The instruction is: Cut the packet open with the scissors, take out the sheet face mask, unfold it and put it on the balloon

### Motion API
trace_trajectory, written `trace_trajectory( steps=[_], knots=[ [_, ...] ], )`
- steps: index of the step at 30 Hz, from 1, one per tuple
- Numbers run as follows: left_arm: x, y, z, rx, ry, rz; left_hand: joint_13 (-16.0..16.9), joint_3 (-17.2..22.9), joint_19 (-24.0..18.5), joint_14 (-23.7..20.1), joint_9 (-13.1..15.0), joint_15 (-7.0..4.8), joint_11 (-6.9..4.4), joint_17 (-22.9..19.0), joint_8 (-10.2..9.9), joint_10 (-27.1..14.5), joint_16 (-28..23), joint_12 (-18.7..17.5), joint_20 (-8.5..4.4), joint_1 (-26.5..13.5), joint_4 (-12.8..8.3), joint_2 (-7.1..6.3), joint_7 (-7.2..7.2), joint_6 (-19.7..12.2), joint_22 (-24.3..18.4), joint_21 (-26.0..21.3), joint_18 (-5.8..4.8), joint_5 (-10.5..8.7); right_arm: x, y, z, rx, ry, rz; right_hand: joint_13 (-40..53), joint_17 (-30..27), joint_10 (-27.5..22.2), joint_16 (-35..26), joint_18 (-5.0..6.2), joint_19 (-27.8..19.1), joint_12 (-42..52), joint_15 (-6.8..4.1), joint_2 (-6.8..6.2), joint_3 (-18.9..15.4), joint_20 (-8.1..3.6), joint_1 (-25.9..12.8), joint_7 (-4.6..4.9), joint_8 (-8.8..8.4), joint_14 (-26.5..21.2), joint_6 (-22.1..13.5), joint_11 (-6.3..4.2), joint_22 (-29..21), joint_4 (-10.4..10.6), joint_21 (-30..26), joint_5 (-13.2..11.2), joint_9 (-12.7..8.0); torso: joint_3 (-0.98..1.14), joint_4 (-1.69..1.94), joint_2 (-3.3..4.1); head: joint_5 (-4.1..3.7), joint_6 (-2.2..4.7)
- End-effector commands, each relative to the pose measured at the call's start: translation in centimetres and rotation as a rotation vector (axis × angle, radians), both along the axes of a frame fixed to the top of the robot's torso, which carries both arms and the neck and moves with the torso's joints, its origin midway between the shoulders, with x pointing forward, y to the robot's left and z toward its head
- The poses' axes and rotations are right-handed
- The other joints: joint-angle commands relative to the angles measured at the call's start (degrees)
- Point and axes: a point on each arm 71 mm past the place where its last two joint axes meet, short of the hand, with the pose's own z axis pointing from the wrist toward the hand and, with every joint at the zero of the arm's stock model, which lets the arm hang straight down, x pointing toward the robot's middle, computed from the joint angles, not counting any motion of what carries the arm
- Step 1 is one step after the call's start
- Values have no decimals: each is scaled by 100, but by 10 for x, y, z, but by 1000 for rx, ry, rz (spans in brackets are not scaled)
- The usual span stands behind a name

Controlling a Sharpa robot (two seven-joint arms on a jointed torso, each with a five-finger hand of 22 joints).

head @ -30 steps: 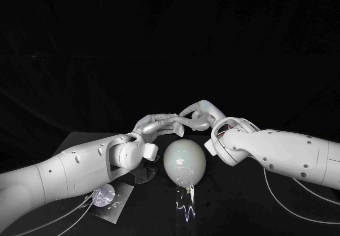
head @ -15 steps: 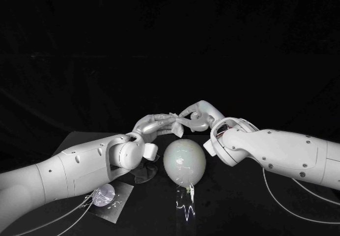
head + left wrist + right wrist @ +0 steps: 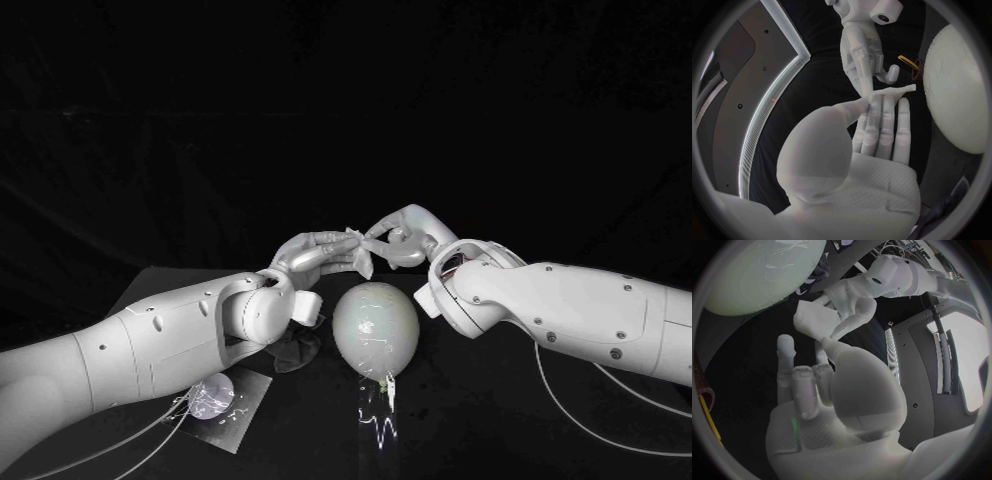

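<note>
Backdrop: black room and a black desk [image 3: 476, 430] with a matte surface.
Sheet face mask [image 3: 361, 260]: soft white sheet, folded into a small limp wad. It is held in the air just beyond the balloon's far end, with its longer side hanging down toward the balloon.
Left hand [image 3: 317, 255]: thumb and fingertips [image 3: 879, 102] are closed on the mask, pinching one edge. The other fingers lie straight and close together.
Right hand [image 3: 401, 238]: it meets the left hand above the balloon's far end. One fingertip [image 3: 826, 343] touches the mask and another finger stands straight, clear of it. I cannot tell whether it has a true hold.
Balloon [image 3: 375, 328]: pale, glossy and egg-shaped, lying on the desk between the two arms. Its long axis runs away from the robot, with the knotted neck toward the robot.
Packet [image 3: 248, 400]: flat, silvery and crinkled, on the desk beside the balloon's near end, under the left arm.
</note>
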Motion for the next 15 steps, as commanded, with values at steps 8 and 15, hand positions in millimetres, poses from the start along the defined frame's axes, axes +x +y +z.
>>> trace_trajectory(
  steps=[8, 15],
  knots=[
    [-1, -3, 3, -1, -16, -9, 17, 5, -60, 53, 927, -3, 7, 2, 6, 29, -14, 21, -4, -48, -44, 42, -13, 37, 38, 50, -58, 29, -2, 0, 0, 9, -6, 8, 1032, 998, 371, 71, -35, 106, 119, -75, 25, 257, -34, -36, -38, 158, 364, 119, -80, 223, -149, 157, -17, 113, -8, 3, 2, 9, -10],
    [0, 1, 2, 20, -18, 3, 33, 22, -91, 56, 958, -5, 6, 2, -2, 30, -14, 25, -11, -66, -71, 44, -11, 40, 86, 102, -63, 30, -3, -6, 0, 17, -2, 0, 1027, 1003, 371, 73, -37, 112, 111, -83, 3, 336, -45, -105, -43, 190, 368, 112, -87, 221, -179, 177, -17, 137, -1, -4, -1, 20, -7]
  ],
)
